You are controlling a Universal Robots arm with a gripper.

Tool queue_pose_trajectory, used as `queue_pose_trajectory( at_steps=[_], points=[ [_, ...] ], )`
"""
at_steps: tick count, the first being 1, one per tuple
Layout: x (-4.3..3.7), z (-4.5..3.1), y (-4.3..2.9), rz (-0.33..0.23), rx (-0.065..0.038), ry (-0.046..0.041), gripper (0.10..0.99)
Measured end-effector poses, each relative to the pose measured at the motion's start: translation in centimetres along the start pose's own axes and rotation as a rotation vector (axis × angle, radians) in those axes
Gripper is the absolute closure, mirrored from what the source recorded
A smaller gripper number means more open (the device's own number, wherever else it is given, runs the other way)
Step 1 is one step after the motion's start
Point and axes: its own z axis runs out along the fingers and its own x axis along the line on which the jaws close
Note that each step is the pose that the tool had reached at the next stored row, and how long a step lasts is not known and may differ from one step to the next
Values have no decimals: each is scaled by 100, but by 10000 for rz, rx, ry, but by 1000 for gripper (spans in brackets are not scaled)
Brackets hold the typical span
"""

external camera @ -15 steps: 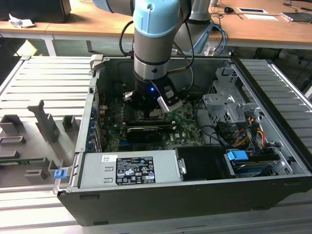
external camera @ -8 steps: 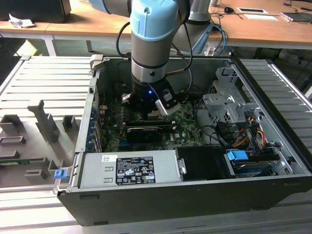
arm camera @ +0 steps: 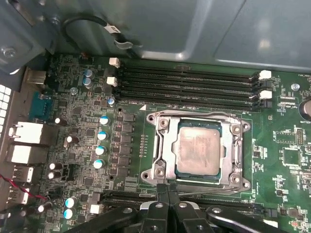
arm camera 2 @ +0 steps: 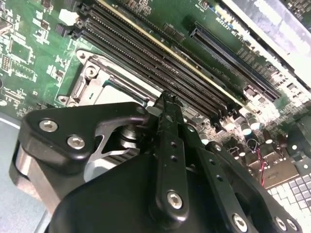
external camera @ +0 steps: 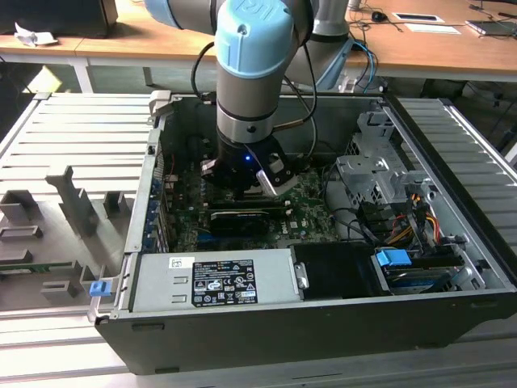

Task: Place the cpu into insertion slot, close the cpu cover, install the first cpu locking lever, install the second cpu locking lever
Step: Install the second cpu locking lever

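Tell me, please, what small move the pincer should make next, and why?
Probably a short push on the thin lever rod by its tips, toward latching it. The cpu already sits in the insertion slot, the cpu cover lies flat around it, and the shut pincer rests at the cover's edge, right beside that rod.

Silver-grey cpu, silvery cpu cover, green board

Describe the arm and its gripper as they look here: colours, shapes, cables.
In the exterior view the arm is a thick cylinder with a pale blue cap and a silver-grey segment, black cables looping beside it. The gripper is black with silvery finger links and a small blue light; in both wrist views its black linkage bars carry silver screws.
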Motion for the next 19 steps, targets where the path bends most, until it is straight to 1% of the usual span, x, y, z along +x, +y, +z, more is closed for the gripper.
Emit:
queue_pose_trajectory(
  at_steps=[2,5,7,8,9,14,15,18,19],
  points=[
    [17,14,-9,-4,-122,-24,980],
    [36,18,-48,-7,-264,-42,980],
    [47,17,-82,-9,-389,-53,980],
    [64,17,-95,-9,-481,-64,980],
    [75,18,-101,-11,-535,-72,980],
    [161,42,-129,-20,-718,-112,980],
    [166,54,-130,-21,-753,-115,980],
    [168,74,-135,-21,-815,-121,980],
    [169,85,-137,-21,-871,-125,980]
  ],
)
